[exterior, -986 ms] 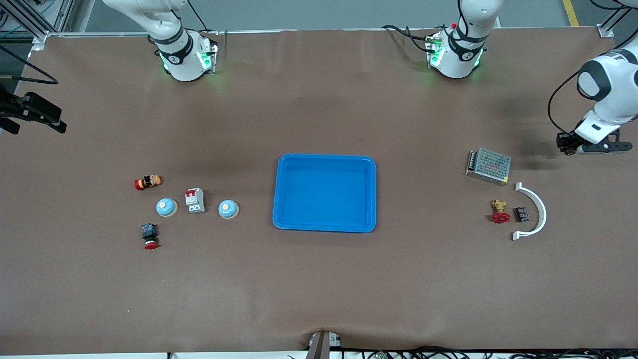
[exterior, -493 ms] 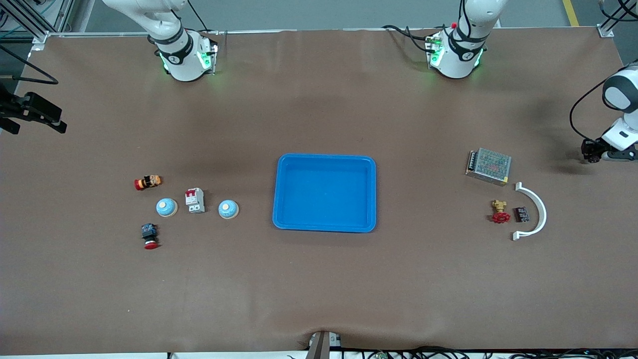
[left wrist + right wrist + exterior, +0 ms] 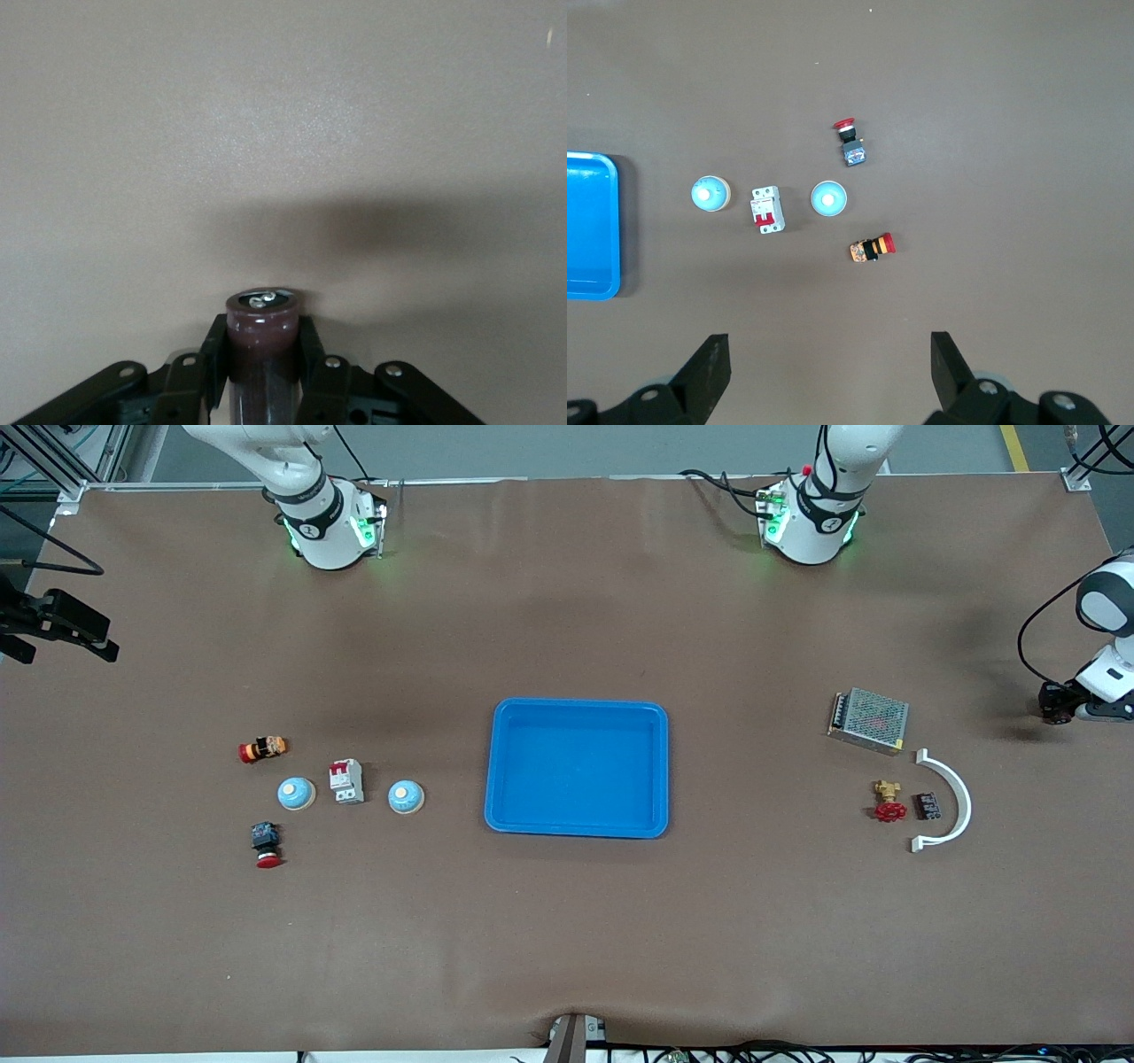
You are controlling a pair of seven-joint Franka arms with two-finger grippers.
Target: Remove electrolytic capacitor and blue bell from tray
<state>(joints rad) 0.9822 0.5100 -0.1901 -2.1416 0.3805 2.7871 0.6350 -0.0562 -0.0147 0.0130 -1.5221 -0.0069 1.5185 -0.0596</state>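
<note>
1. Since half a second ago my left arm has barely shifted at the table's edge, after a much bigger swing outward in the half second before that; nothing on the table has moved.
2. My left gripper [image 3: 259, 372] hangs low over bare table at the left arm's end, fingers [image 3: 215, 350] pinching a dark brown capacitor [image 3: 260, 341] upright.
3. My right gripper [image 3: 828, 372] waits high over the right arm's end of the table, fingers [image 3: 709, 367] spread wide with nothing between them.
4. I see the blue tray [image 3: 577, 768] mid-table with nothing in it.
5. Two blue bells [image 3: 406, 797] [image 3: 296, 794] sit toward the right arm's end, a circuit breaker [image 3: 346, 781] between them; the first bell lies nearest the tray.
6. Two red-capped push buttons [image 3: 262, 749] [image 3: 267, 844] lie near the second bell.
</note>
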